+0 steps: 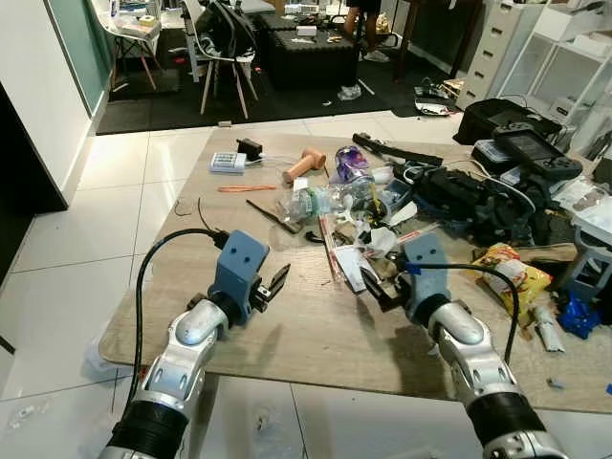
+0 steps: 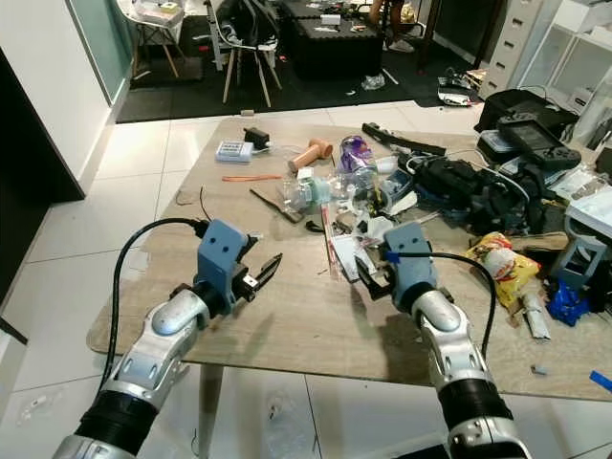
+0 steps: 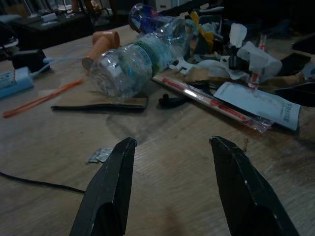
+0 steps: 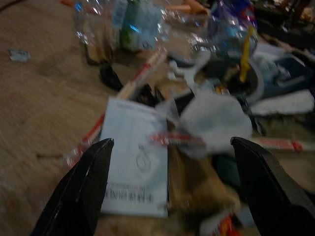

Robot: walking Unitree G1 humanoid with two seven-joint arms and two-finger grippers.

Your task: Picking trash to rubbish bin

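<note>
Broadly, the wooden table [image 1: 316, 330] carries a dense heap of litter across its middle and right side, much of it overlapping so that single pieces are hard to tell apart; its right end is cut off by the frame. A black bag [image 1: 473, 203] lies on the right part of the table, its contents hidden. Near the right edge sits a yellow snack packet [image 1: 512, 273]. In the heap lies a clear plastic bottle [image 3: 133, 64] on its side, just beside a long red-and-white wrapper [image 3: 211, 101] and a white printed leaflet [image 4: 135, 157]; the right wrist view is blurred, so the leaflet's print cannot be read. The near left part of the table is bare wood, giving open room up to the near edge. The left hand [image 1: 269, 286] hovers over that bare wood, its fingers spread wide and holding nothing. The right hand [image 1: 375, 287] hangs at the near edge of the heap, fingers wide apart on either side of the leaflet, gripping nothing.
</note>
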